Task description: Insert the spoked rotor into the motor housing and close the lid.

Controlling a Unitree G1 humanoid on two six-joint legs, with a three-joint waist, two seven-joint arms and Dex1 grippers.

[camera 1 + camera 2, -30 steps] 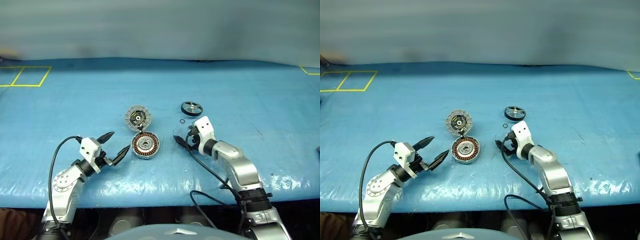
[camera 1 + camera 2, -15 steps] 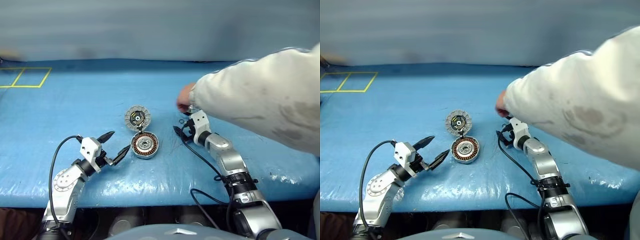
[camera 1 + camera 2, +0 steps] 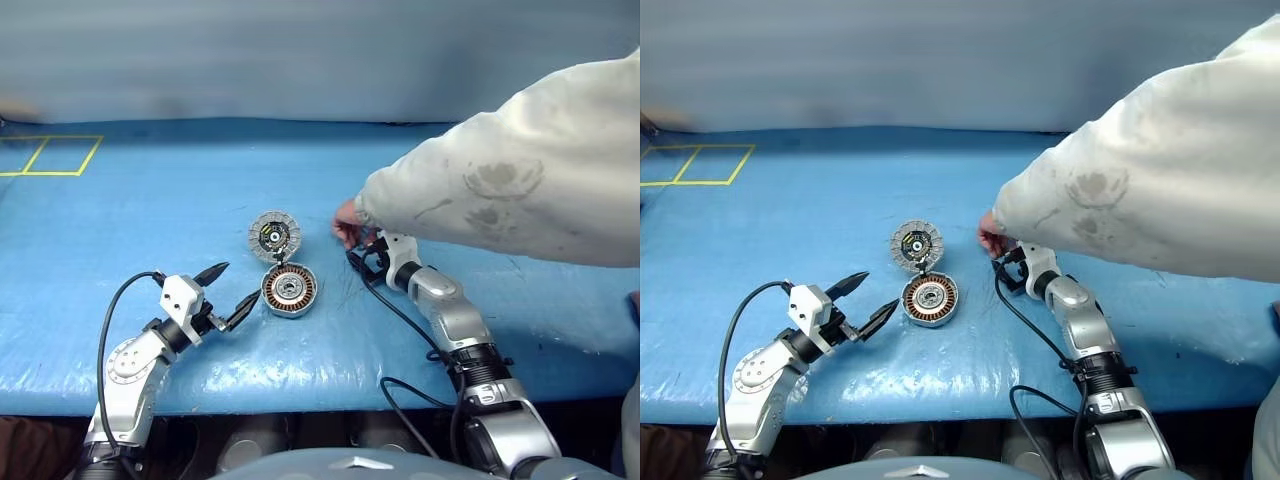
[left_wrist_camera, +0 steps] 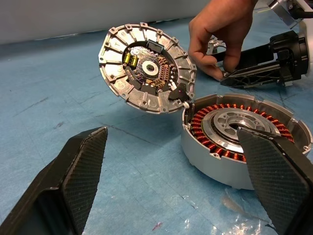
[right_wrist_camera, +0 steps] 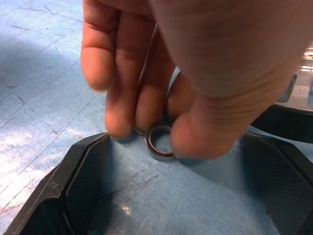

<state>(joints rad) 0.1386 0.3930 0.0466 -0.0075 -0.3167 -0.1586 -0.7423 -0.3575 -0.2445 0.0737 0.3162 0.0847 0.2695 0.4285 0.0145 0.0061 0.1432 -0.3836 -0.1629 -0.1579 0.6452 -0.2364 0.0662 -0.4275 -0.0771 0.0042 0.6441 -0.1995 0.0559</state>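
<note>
with both the left gripper [image 3: 227, 290] and right gripper [image 5: 176, 161] wide open and empty, the motor housing [image 3: 289, 289] looks rigid, heavy metal — take its rim; its hinged lid [image 3: 272, 236] likely swings freely.

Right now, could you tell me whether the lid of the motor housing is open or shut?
Open. The lid stands tilted up on its hinge, inner face showing, and the motor housing has its copper windings uncovered.

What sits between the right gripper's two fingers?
A person's hand pinching a small metal ring on the blue sheet, seen in the right wrist view between the open right gripper.
</note>
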